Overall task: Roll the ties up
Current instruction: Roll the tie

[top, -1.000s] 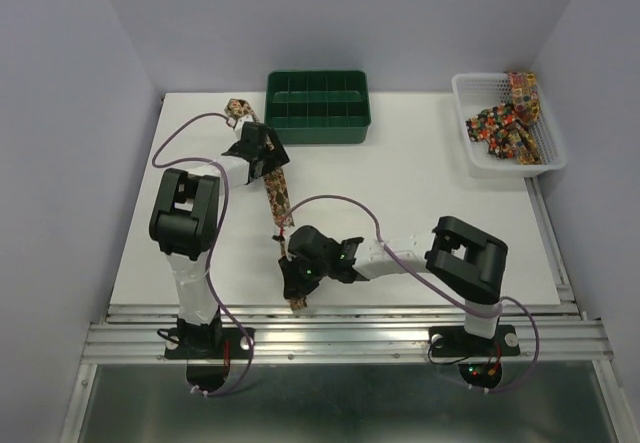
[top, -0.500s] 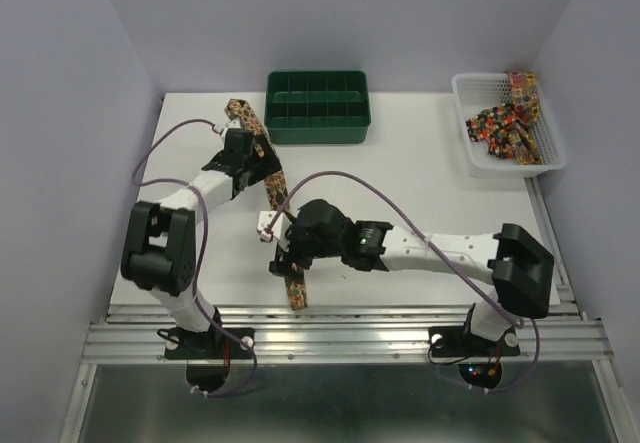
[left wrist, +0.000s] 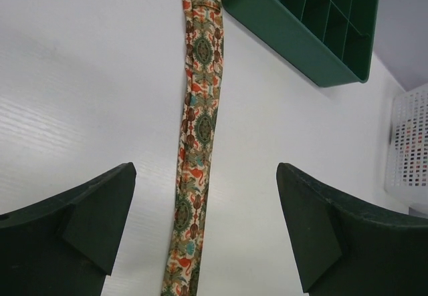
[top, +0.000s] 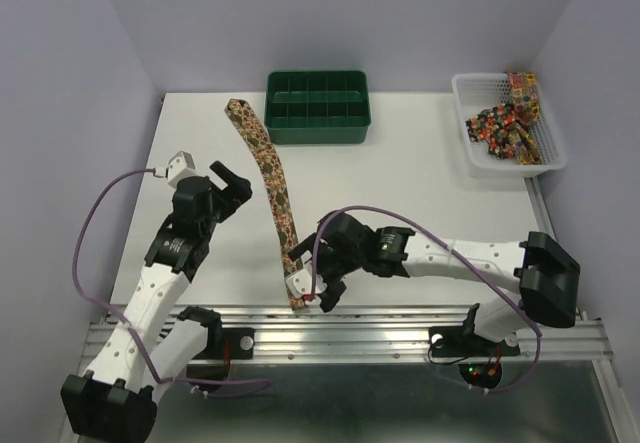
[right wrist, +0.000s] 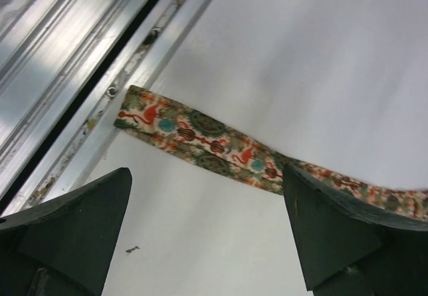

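One tie point(top: 277, 195) with a busy brown, red and tan print lies stretched flat on the white table, from beside the green tray to the near edge. My left gripper point(top: 232, 185) hovers open just left of its middle. In the left wrist view the tie point(left wrist: 199, 115) runs lengthwise between the spread fingers point(left wrist: 87, 222), untouched. My right gripper point(top: 322, 285) stands open over the tie's near end point(right wrist: 200, 139), which lies loose beyond the fingertips point(right wrist: 321, 229). More ties point(top: 503, 123) are heaped in the white basket.
The green compartment tray point(top: 318, 106) stands at the back centre, also seen in the left wrist view point(left wrist: 301, 29). The white mesh basket point(top: 461, 93) sits at the back right. An aluminium rail point(top: 350, 328) borders the table's near edge, close to the tie's end point(right wrist: 80, 62).
My right gripper opened and let go of the tie's near end. The left arm drew back from the tie's far part toward the near left. The tie now lies uncovered and straight.
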You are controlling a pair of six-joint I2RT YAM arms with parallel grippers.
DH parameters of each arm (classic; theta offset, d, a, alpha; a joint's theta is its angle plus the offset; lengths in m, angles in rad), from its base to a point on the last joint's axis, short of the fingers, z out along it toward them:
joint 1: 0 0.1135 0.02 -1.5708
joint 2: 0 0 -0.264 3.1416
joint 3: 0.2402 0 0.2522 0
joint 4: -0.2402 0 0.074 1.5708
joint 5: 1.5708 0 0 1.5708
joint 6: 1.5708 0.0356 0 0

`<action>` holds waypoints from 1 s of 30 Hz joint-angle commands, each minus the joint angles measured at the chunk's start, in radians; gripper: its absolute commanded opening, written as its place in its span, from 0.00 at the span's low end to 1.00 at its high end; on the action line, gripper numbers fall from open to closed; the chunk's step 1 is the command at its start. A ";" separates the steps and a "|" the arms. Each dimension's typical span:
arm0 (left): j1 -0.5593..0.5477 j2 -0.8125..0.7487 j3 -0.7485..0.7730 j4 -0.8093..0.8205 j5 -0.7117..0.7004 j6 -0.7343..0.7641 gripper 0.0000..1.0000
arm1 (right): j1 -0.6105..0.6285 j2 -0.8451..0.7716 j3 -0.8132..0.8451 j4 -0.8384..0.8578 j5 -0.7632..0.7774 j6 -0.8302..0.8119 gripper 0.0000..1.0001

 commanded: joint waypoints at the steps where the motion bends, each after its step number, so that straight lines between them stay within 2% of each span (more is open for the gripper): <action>1: -0.002 -0.095 -0.030 -0.124 -0.074 -0.028 0.99 | -0.002 0.081 -0.007 -0.099 -0.134 -0.135 0.98; 10: -0.002 -0.132 -0.052 -0.138 -0.077 -0.044 0.99 | -0.004 0.260 0.018 -0.065 -0.131 -0.152 0.91; 21: -0.002 -0.089 -0.041 -0.122 -0.075 -0.028 0.99 | -0.003 0.306 0.006 0.023 -0.197 -0.131 0.87; 29: -0.002 -0.105 -0.047 -0.109 -0.071 -0.019 0.99 | -0.002 0.369 0.049 -0.055 -0.267 -0.161 0.82; 30: -0.002 -0.099 -0.044 -0.107 -0.071 -0.020 0.99 | -0.002 0.375 0.049 -0.055 -0.273 -0.167 0.79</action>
